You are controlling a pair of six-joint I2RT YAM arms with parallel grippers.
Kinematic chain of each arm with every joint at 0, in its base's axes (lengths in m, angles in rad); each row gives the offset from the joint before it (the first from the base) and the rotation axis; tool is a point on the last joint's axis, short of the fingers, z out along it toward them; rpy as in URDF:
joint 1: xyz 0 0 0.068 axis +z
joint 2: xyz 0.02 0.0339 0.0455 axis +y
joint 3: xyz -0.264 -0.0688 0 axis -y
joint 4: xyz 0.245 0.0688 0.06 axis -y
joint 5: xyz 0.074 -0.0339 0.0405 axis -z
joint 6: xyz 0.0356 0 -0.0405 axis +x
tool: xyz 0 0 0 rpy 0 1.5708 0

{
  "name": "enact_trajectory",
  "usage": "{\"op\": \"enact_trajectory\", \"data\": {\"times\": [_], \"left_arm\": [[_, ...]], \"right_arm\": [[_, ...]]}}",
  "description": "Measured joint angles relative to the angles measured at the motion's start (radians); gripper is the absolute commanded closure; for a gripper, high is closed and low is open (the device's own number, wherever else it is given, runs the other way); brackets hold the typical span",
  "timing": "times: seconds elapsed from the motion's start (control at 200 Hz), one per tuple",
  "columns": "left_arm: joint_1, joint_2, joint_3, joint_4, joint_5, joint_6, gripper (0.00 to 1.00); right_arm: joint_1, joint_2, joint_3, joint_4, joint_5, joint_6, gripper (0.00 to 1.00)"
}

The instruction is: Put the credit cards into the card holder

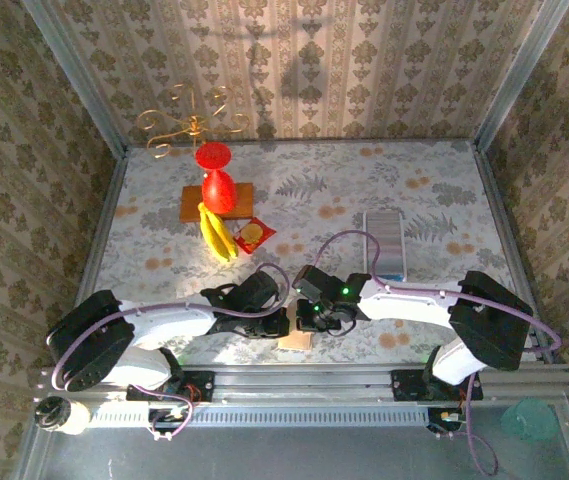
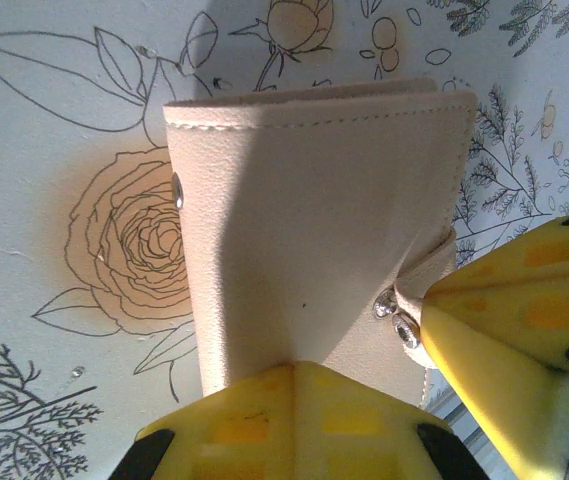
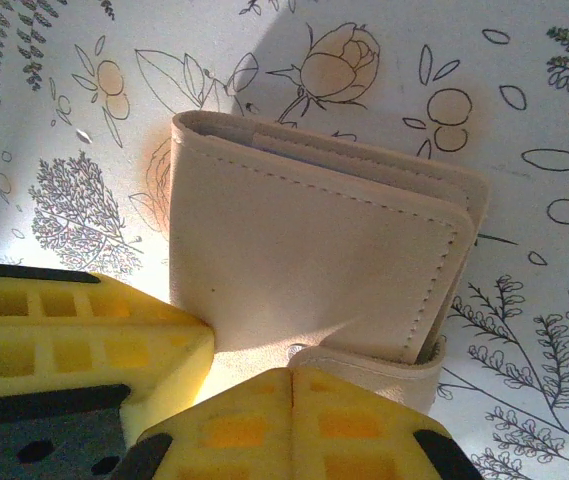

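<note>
Both my arms fold inward, low over the near edge of the table (image 1: 434, 190). The elbows sit out by their bases, and the forearms lie almost flat and meet at the middle. My left gripper (image 1: 277, 323) comes in from the left and my right gripper (image 1: 320, 318) from the right. Both wrists are tipped down, with the tips close to each other.

The card holder (image 1: 296, 341) lies between and just below the two tips, at the table's near edge. It is tan, folded shut, and its stitched face is up.

Left wrist view: my yellow fingers (image 2: 294, 420) are shut together at the card holder's bottom edge. The strap (image 2: 426, 272), with its metal snaps, runs to my right gripper's tip. I read my left grip as a pinch on the card holder at the bottom edge.

Right wrist view: my fingers (image 3: 74, 340) nearly meet over the card holder's near edge, beside the loose strap. One pad overlaps the leather. Whether they clamp it or merely rest on it, I cannot tell.

Well apart, farther back on the table: bananas (image 1: 219, 235), a snack packet (image 1: 254, 235) just beside them, and a ribbed tray (image 1: 385, 243) off to the right.
</note>
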Motion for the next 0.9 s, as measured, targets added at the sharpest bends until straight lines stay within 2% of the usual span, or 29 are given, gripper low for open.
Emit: {"op": "enact_trajectory", "data": {"times": [0.52,0.9], "left_arm": [[0.0,-0.013,-0.001,-0.015,-0.003,-0.001,0.99],[0.0,-0.014,-0.001,-0.015,-0.003,-0.001,0.99]], "right_arm": [[0.012,0.019,0.011,-0.001,0.037,0.044,1.0],[0.017,-0.063,-0.061,0.009,0.132,0.105,1.0]]}}
